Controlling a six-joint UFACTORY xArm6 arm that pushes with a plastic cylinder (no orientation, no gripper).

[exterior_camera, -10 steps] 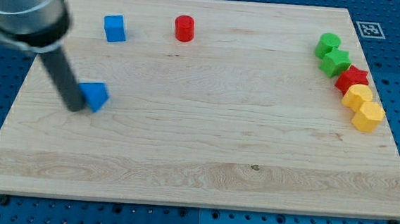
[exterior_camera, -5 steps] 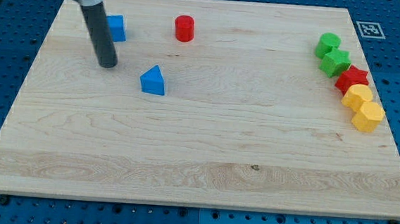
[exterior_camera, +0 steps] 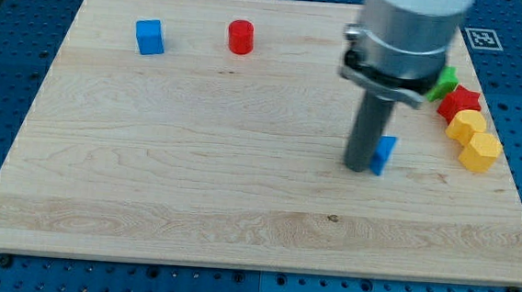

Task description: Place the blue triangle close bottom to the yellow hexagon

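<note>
Blue triangle [exterior_camera: 385,153]: judged light, rigid, easily slid; pushed, not grasped.
My tip [exterior_camera: 359,167]: pressed against its left side.
Gripper: none fitted.
Yellow hexagon [exterior_camera: 480,151]: right, near.

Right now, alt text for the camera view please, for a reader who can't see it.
On a wooden board, my tip sits against the view's left side of the blue triangle, left of a cluster at the right edge: yellow hexagon, another yellow block, red block, partly hidden green block. A blue cube and red cylinder stand near the top left.
</note>
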